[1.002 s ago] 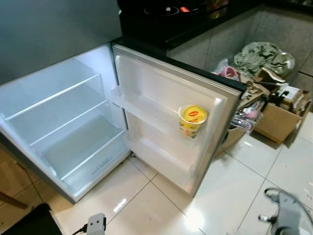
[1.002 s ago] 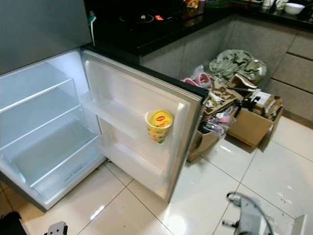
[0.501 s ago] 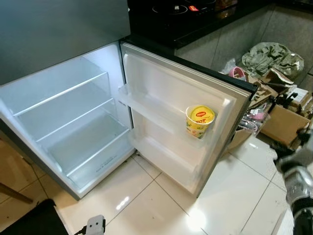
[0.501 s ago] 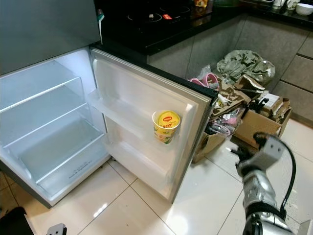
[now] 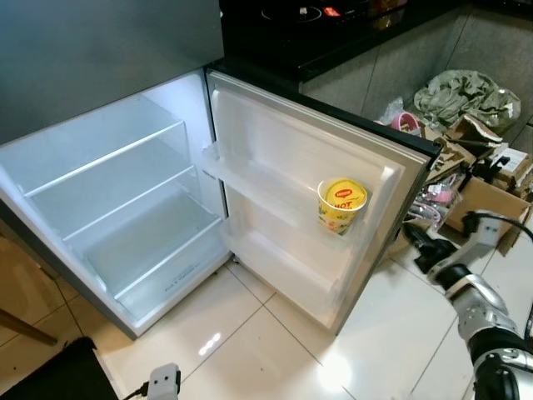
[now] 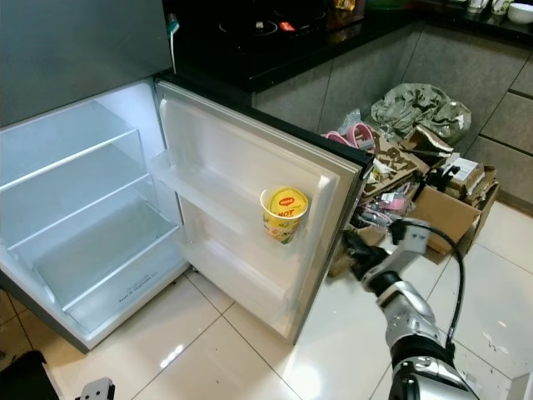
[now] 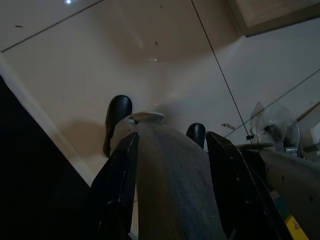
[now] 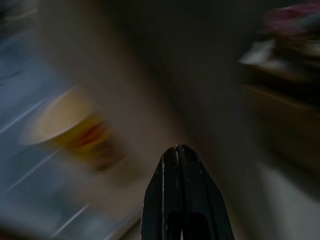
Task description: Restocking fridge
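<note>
Left eye view: the fridge (image 5: 108,192) stands open, its white plastic interior lit, with smooth shelves bare and plenty of room inside. Its door (image 5: 308,208) swings out over glossy white floor tiles (image 5: 250,342). A yellow noodle cup (image 5: 341,205), round and tapered, sits upright in the upper door rack near the door's free edge. The right hand (image 6: 360,252) is raised just beside that outer door edge, well clear of the cup; in the right wrist view its two black fingers (image 8: 182,200) are pressed together, and the blurred yellow shape ahead is probably the cup. Behind it lie cardboard boxes (image 5: 487,208) and crumpled clutter, narrowing the floor there. The left hand (image 7: 165,165) hangs over the tiles, its fingers spread.
</note>
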Controlling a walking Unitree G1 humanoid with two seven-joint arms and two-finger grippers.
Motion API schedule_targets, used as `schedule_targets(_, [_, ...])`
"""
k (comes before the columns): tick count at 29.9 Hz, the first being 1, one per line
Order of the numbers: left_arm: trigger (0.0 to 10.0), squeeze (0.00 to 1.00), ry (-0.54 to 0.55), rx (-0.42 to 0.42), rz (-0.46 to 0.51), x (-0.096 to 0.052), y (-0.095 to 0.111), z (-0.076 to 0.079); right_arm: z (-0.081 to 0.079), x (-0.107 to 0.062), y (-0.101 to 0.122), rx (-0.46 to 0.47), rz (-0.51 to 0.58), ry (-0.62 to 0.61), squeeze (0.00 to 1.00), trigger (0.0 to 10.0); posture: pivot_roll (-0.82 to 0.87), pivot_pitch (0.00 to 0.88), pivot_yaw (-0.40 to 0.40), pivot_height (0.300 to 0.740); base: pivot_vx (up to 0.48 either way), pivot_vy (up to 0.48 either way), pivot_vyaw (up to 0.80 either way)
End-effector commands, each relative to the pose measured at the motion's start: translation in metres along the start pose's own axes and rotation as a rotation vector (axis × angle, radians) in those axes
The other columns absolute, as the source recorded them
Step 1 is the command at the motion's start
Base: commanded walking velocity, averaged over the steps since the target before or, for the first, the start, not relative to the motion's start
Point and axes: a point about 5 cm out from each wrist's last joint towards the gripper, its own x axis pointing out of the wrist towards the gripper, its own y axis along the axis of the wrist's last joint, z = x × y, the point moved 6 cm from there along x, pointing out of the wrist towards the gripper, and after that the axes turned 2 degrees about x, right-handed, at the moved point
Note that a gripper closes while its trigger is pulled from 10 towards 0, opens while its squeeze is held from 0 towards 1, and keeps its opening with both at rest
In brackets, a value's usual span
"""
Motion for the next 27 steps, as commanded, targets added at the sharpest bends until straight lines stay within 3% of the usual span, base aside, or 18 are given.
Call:
schedule_targets(1, [10.0, 0.00, 0.014, 0.001, -0.028, -0.003, -0.008, -0.006, -0.017, 0.000, -0.014, 0.015, -0.053, 0.112, 0.00, 10.0, -0.06, 0.092, -0.006, 0.740, 0.000, 0.000, 0.00])
schedule_targets(2, [10.0, 0.00, 0.014, 0.001, -0.028, -0.003, -0.008, -0.006, -0.017, 0.000, -0.014, 0.015, -0.053, 0.112, 0.00, 10.0, -0.06, 0.092, -0.006, 0.740, 0.000, 0.000, 0.00])
schedule_targets(4, [10.0, 0.00, 0.013, 0.001, -0.030, -0.003, -0.008, -0.007, -0.042, 0.000, -0.030, 0.029, -0.124, 0.269, 0.00, 10.0, -0.06, 0.093, -0.005, 0.740, 0.000, 0.000, 0.00])
schedule_targets(5, [10.0, 0.00, 0.013, 0.001, -0.030, -0.003, -0.008, -0.007, -0.042, 0.000, -0.030, 0.029, -0.124, 0.269, 0.00, 10.0, -0.06, 0.093, -0.005, 0.740, 0.000, 0.000, 0.00])
schedule_targets(6, [10.0, 0.00, 0.012, 0.003, -0.031, -0.004, -0.009, -0.007, -0.054, -0.002, -0.038, 0.033, -0.163, 0.339, 0.00, 10.0, -0.06, 0.095, -0.003, 0.740, 0.000, 0.000, 0.00])
schedule_targets(7, [10.0, 0.00, 0.012, 0.003, -0.031, -0.004, -0.009, -0.007, -0.054, -0.002, -0.038, 0.033, -0.163, 0.339, 0.00, 10.0, -0.06, 0.095, -0.003, 0.740, 0.000, 0.000, 0.00])
schedule_targets(9, [10.0, 0.00, 0.013, 0.004, -0.032, -0.004, -0.009, -0.007, -0.069, -0.008, -0.053, 0.024, -0.238, 0.432, 0.00, 10.0, -0.06, 0.096, -0.002, 0.740, 0.000, 0.000, 0.00])
schedule_targets(11, [10.0, 0.00, 0.013, 0.003, -0.031, -0.004, -0.009, -0.007, -0.069, -0.009, -0.058, 0.004, -0.261, 0.430, 0.00, 10.0, -0.06, 0.100, -0.002, 0.740, 0.000, 0.000, 0.00])
schedule_targets(13, [10.0, 0.00, 0.012, 0.002, -0.028, -0.003, -0.008, -0.006, -0.051, -0.009, -0.068, -0.037, -0.316, 0.310, 0.00, 10.0, -0.06, 0.100, -0.002, 0.740, 0.000, 0.000, 0.00])
schedule_targets(14, [10.0, 0.00, 0.012, 0.002, -0.028, -0.003, -0.008, -0.006, -0.051, -0.009, -0.068, -0.037, -0.316, 0.310, 0.00, 10.0, -0.06, 0.100, -0.002, 0.740, 0.000, 0.000, 0.00])
schedule_targets(16, [10.0, 0.00, 0.010, 0.002, -0.027, -0.003, -0.008, -0.006, -0.021, -0.022, -0.084, -0.120, -0.444, 0.144, 0.00, 10.0, -0.06, 0.107, -0.002, 0.740, 0.000, 0.000, 0.00])
schedule_targets(17, [10.0, 0.00, 0.009, 0.002, -0.028, -0.004, -0.008, -0.006, 0.002, -0.034, -0.089, -0.177, -0.519, 0.024, 0.00, 10.0, -0.06, 0.113, -0.002, 0.740, 0.000, 0.000, 0.00])
schedule_targets(19, [10.0, 0.00, 0.008, 0.004, -0.030, -0.004, -0.009, -0.007, 0.028, -0.051, -0.090, -0.242, -0.598, -0.121, 0.00, 10.0, -0.06, 0.118, -0.001, 0.740, 0.000, 0.000, 0.00])
schedule_targets(23, [10.0, 0.00, 0.009, 0.004, -0.033, -0.005, -0.011, -0.007, 0.047, -0.064, -0.085, -0.271, -0.629, -0.227, 0.00, 10.0, -0.06, 0.126, -0.002, 0.740, 0.000, 0.000, 0.00])
schedule_targets(24, [10.0, 0.00, 0.010, 0.003, -0.036, -0.006, -0.013, -0.009, 0.068, -0.077, -0.074, -0.295, -0.635, -0.357, 0.00, 10.0, -0.06, 0.132, -0.003, 0.740, 0.000, 0.000, 0.00])
schedule_targets(26, [10.0, 0.00, 0.010, 0.003, -0.036, -0.006, -0.013, -0.009, 0.068, -0.077, -0.074, -0.295, -0.635, -0.357, 0.00, 10.0, -0.06, 0.132, -0.003, 0.740, 0.000, 0.000, 0.00])
schedule_targets(27, [10.0, 0.00, 0.011, 0.002, -0.040, -0.007, -0.015, -0.010, 0.088, -0.090, -0.059, -0.300, -0.605, -0.505, 0.00, 10.0, -0.06, 0.141, -0.002, 0.740, 0.000, 0.000, 0.00])
